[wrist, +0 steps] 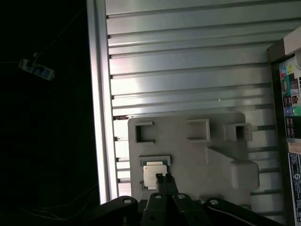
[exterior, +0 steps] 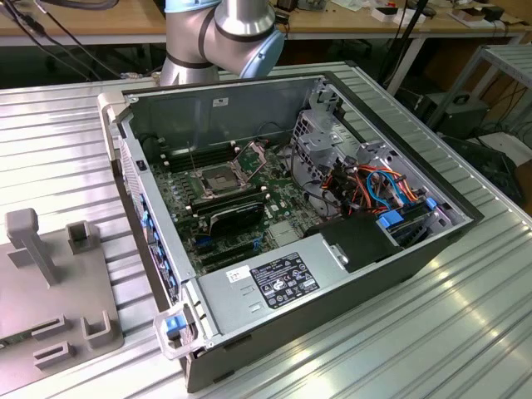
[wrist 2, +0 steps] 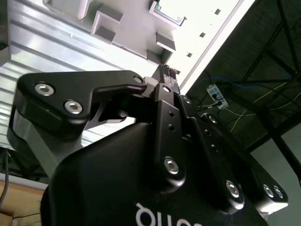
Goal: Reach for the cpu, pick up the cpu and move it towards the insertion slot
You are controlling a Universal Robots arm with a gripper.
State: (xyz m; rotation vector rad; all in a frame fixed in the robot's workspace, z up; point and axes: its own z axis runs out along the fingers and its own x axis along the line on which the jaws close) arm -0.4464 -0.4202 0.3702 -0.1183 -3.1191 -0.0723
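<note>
The cpu point(wrist: 154, 175) is a small pale silver square lying flat in a shallow framed recess of a grey fixture plate point(wrist: 197, 155). In the first wrist view my gripper point(wrist: 163, 177) hangs above the plate with its tips over the cpu's edge. Its two thin black fingers sit together, shut, with nothing between them. In the second wrist view the gripper point(wrist 2: 169, 75) points at the same plate point(wrist 2: 127, 19). The insertion slot point(exterior: 218, 179) is the silver-framed socket with a dark centre on the motherboard, its hinged plate point(exterior: 253, 155) standing up.
The open computer case point(exterior: 332, 274) lies on the ribbed metal table point(exterior: 465, 332), with drive cage, cables and heatsink inside. The fixture plate point(exterior: 75, 307) with raised blocks lies at the exterior view's left. The arm's base point(exterior: 220, 33) stands behind the case. The table edge point(wrist: 101, 117) runs beside the plate.
</note>
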